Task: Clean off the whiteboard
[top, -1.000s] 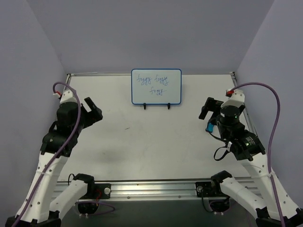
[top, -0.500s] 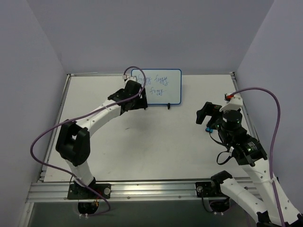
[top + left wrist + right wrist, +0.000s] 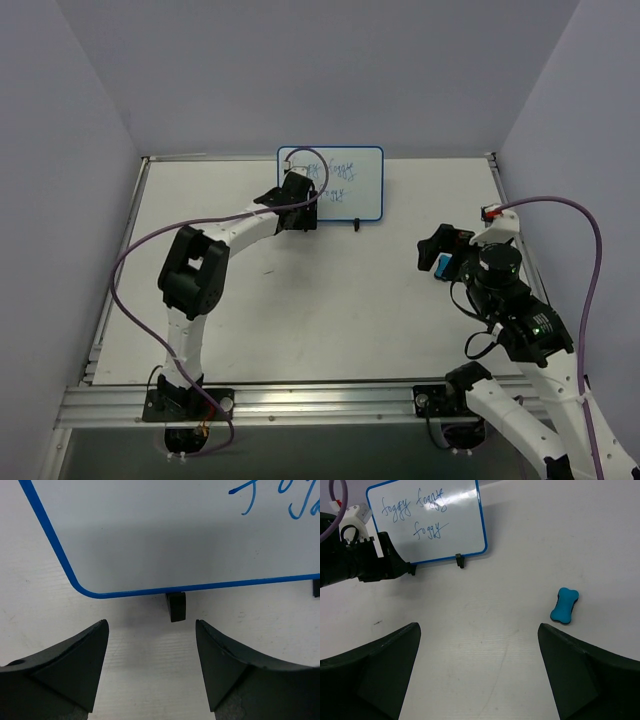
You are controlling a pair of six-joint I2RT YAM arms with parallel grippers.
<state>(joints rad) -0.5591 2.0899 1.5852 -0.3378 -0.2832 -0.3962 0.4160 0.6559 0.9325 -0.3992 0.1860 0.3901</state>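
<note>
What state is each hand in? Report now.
Left hand: open, empty, facing the whiteboard near its bottom edge.
Right hand: open, empty; the blue eraser lies ungrasped on the table.

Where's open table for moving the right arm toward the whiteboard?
The table is bare between the feet of the whiteboard and the arm bases, and right of the board to the back corner. Crowded: the open left gripper at the board's left-hand foot, and the blue eraser near the right gripper.

Blue eraser [image 3: 564,606] on white table [image 3: 300,310]
</note>
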